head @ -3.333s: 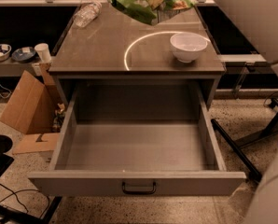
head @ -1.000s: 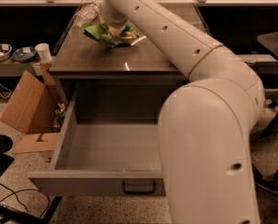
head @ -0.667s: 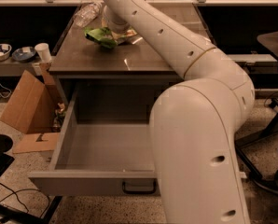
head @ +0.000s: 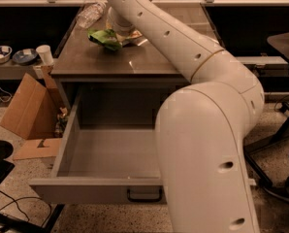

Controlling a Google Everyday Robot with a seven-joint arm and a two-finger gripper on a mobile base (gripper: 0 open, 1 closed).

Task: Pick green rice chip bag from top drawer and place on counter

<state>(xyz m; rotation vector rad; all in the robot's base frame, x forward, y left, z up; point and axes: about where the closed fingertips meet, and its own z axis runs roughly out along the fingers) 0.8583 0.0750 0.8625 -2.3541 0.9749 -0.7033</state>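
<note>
"Green rice chip bag: where do you have it?"
"Near first: top drawer open, visible part bare. Bag lies on the surface, left of centre. Gripper just behind, at the bag; its state, cannot tell."
"Handling?"
"Likely light, crinkly, slippery foil. You'd pinch a crimped edge, gently."

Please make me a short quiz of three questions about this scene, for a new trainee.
1. True or false: the top drawer is shut.
2. What is right next to the green rice chip bag? A the gripper; B a kettle; C a laptop.
3. Fill in: the bag lies on the ____.
Key: 1 false, it is pulled open; 2 A; 3 counter.
</note>
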